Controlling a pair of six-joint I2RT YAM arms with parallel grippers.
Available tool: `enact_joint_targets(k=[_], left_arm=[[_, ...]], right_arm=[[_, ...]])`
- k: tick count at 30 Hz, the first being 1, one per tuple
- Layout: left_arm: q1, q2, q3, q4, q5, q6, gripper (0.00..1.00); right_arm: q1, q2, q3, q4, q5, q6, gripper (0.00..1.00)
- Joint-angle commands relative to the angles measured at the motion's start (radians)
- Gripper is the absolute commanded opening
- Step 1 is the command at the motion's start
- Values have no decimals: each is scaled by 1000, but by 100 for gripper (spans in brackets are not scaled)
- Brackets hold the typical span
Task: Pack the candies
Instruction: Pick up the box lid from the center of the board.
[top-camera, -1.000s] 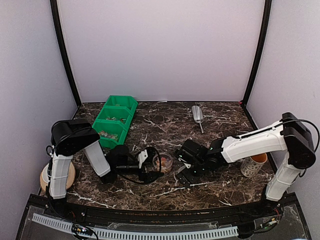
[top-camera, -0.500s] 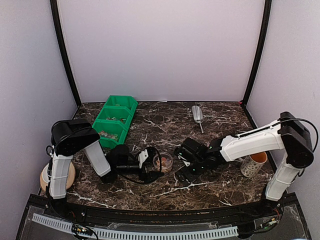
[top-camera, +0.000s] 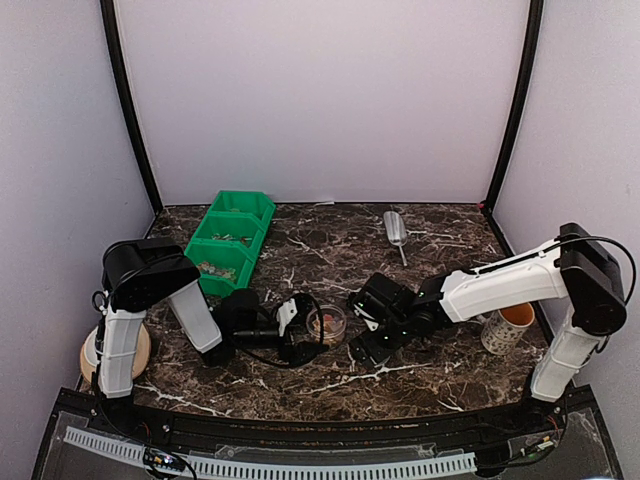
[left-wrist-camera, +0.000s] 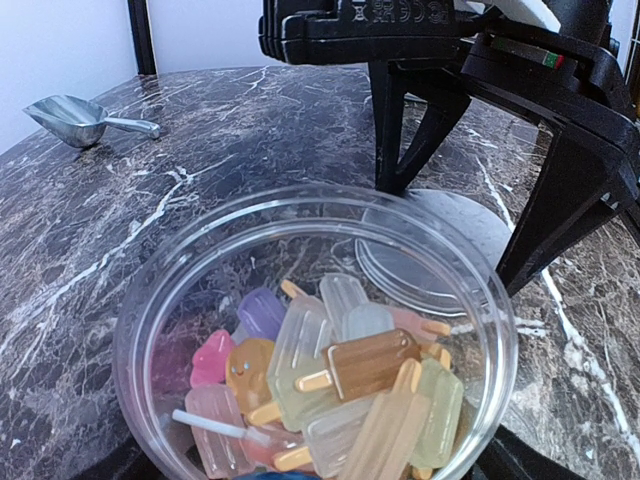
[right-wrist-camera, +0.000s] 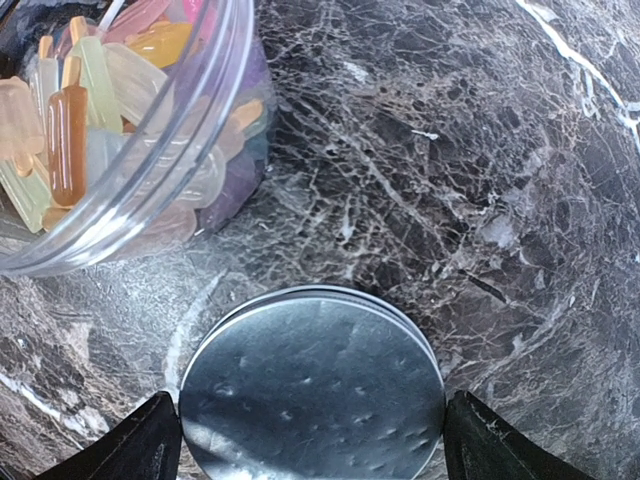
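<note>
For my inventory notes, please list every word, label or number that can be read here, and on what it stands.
No text reads clearly.
White printed marks on the right gripper body, left wrist view: too small and blurred to read.

The table carries one clear tub holding over a dozen candies, one round lid, one green bin with three compartments, one metal scoop and one mug.
</note>
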Motion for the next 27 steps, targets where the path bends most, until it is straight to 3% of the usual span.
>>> enact_joint_targets(k=[1,14,27], left_arm=[[-11,58,-18,-207,-2,-13,88],[-12,58,-17,-209,-3,-12,88],[-19,58,-11,-223,6,1,88]], right_arm=[[-8,9,-12,16,-12,12,91],[-8,16,-22,11,-3,16,93],[-8,-20,-11,5,11,4,85]])
